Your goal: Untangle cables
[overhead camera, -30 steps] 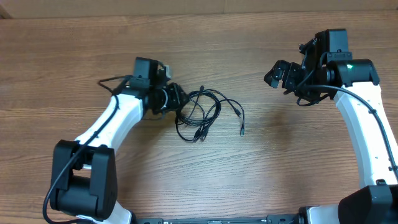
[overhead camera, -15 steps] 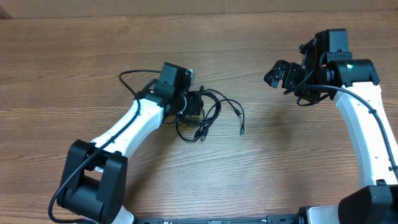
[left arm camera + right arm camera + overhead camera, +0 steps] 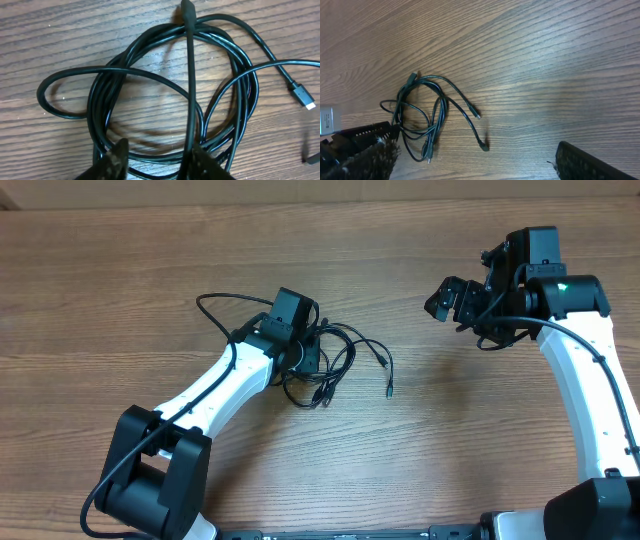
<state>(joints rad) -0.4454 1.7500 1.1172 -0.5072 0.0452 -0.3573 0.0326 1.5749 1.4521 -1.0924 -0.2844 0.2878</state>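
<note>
Left arm has swung in over the last second: the left end effector point(image 3: 159, 161) was just short of the tangle and now sits on the near edge of the cables point(image 3: 189, 75). Right arm hasn't budged.

Left end effector: fingers partly spread, not pressed together, straddling the nearest strands of the bundle. One straight strand runs from the far side of the coil down to one fingertip point(image 3: 200, 162); touching or just beside, cannot tell. No clear pinch visible.

Cables: several black loops coiled together flat on the counter point(image 3: 450, 430), directly ahead of and beneath the left end effector. One loop bulges out to one side of it. On the other side a lead ending in a silvery plug point(image 3: 305, 98) trails away.

Right end effector point(image 3: 455, 302): jaws spread wide, holding nothing, above the counter. The cables lie well apart from it, off to its left.
</note>
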